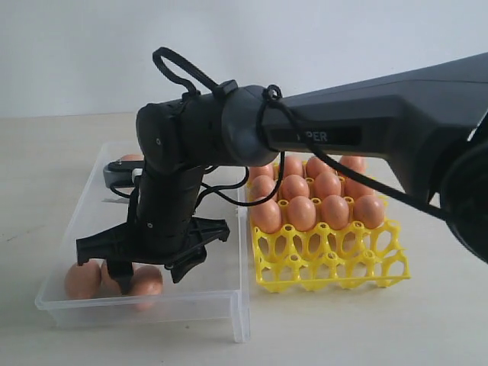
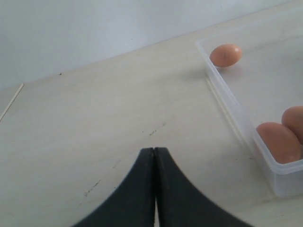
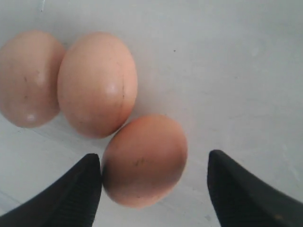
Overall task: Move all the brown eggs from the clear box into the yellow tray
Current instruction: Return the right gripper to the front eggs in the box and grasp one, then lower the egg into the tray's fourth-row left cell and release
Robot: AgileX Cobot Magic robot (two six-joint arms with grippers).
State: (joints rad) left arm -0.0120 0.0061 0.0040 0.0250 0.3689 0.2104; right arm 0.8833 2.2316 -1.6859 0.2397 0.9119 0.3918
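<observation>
Three brown eggs lie together in the near left corner of the clear box. My right gripper reaches across into that corner and hangs open over them. One egg sits between its fingers, the finger on one side at or against the shell and the other well apart. A further egg rests at the box's far left corner. The yellow tray stands to the right of the box, with several eggs filling its back rows. My left gripper is shut and empty over bare table beside the clear box.
The right arm's dark body and cables span the box and hide much of its floor. The tray's front rows of cells hold nothing. The left wrist view shows a lone egg and two eggs inside the box wall.
</observation>
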